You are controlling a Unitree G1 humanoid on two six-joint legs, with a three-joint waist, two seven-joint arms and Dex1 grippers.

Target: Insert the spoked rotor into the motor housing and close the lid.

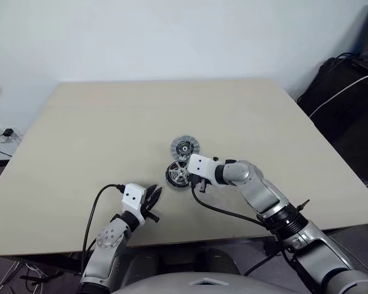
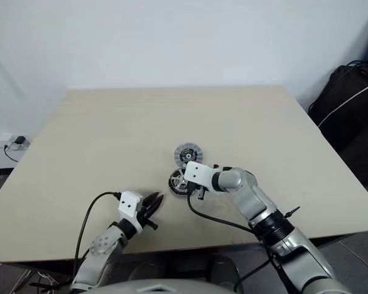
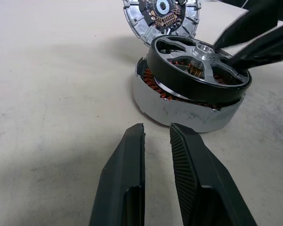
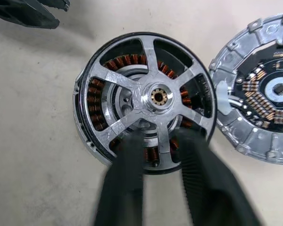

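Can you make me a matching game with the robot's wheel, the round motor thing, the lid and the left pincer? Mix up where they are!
Things:
1. rotor
2. housing
3. lid
4. left pincer

Places or states:
A. tilted up beside the housing, dark centre facing the left pincer
B. sitting tilted on top of the housing
C. apart from the parts, holding nothing
D. on the table, copper windings showing

Pairs: 1-B, 2-D, 3-A, 4-C

Even, soft light falls on the pale table, with no glare. In the right wrist view the gripper's fingers at the bottom are smeared by blur, while the wheel is sharp. A faint shadow lies beneath the disc.
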